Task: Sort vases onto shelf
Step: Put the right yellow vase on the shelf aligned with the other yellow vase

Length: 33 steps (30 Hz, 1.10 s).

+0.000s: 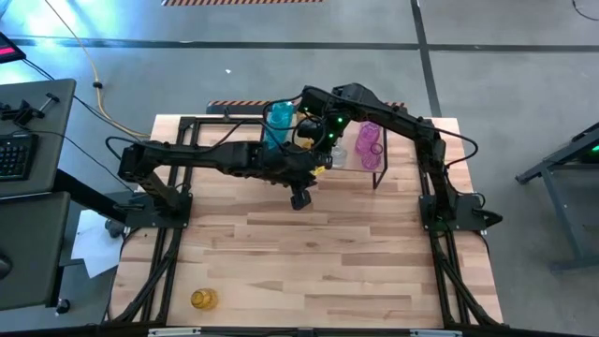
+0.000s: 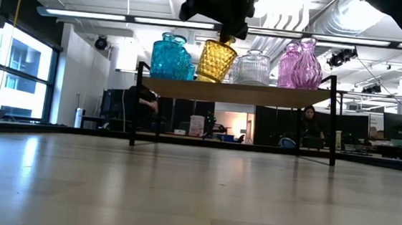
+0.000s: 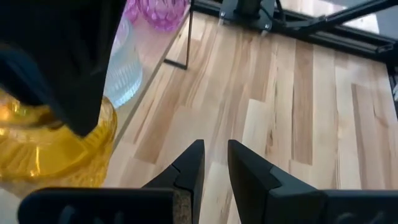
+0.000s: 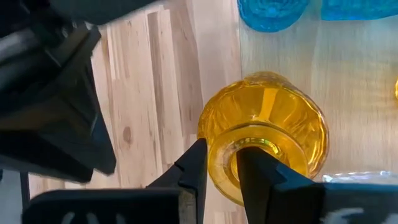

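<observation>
I hold my right gripper [image 4: 221,163] over the shelf [image 2: 238,92], and its two fingers stand on both sides of the rim of the yellow vase [image 4: 264,134]. They pinch this rim only lightly, I think, and the vase is still tilted, not flat on the board. I judge that this is the moment before letting go.

The yellow vase is near the front edge of the shelf, between the blue vases [image 2: 171,56] toward the left end and the clear vase [image 2: 251,67]. The pink vases [image 2: 298,63] are at the right end. So the colours are kept in groups along the board, and I put the yellow one in front of another yellow vase, between two groups.

My left gripper [image 3: 214,165] hangs just in front of the shelf, over the table [image 1: 309,253]. Its jaws are nearly together, with a thin gap, and they hold nothing. It waits there so that it does not disturb the right arm.

One more yellow vase [image 1: 203,299] lies near the front left corner of the table, far from the shelf. It probably belongs beside the first yellow one.
</observation>
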{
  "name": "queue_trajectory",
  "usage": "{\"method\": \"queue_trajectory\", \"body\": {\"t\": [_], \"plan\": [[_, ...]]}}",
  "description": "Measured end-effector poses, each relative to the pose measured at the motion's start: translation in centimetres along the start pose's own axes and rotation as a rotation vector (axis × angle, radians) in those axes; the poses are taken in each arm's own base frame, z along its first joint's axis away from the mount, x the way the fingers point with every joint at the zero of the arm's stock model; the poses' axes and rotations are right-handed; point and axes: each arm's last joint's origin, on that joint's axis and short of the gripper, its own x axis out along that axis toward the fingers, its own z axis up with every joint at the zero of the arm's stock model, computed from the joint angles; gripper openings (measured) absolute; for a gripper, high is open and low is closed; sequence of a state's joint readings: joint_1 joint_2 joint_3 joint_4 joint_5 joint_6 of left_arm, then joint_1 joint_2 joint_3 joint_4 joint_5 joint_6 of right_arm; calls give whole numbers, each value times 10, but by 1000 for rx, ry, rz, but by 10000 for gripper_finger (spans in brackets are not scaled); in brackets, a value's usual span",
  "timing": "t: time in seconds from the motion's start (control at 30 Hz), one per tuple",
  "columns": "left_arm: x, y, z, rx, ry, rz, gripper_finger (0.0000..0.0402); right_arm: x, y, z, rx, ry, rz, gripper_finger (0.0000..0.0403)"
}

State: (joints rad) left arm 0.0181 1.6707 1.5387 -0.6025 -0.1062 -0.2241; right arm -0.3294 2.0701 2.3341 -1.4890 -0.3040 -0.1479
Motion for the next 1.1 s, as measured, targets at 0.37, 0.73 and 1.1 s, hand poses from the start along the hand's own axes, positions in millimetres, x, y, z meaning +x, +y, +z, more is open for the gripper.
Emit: {"method": "queue_trajectory", "body": {"t": [0.37, 0.73, 1.1], "plan": [[0, 0, -1, 1, 5, 6, 62, 0, -1, 1, 1, -8, -41, 55], [-1, 0, 0, 0, 1, 10, 62, 0, -2, 3, -18, -30, -47, 55], [-1, 1, 1, -2, -5, 12, 62, -1, -5, 5, -13, -54, -55, 66]]}}
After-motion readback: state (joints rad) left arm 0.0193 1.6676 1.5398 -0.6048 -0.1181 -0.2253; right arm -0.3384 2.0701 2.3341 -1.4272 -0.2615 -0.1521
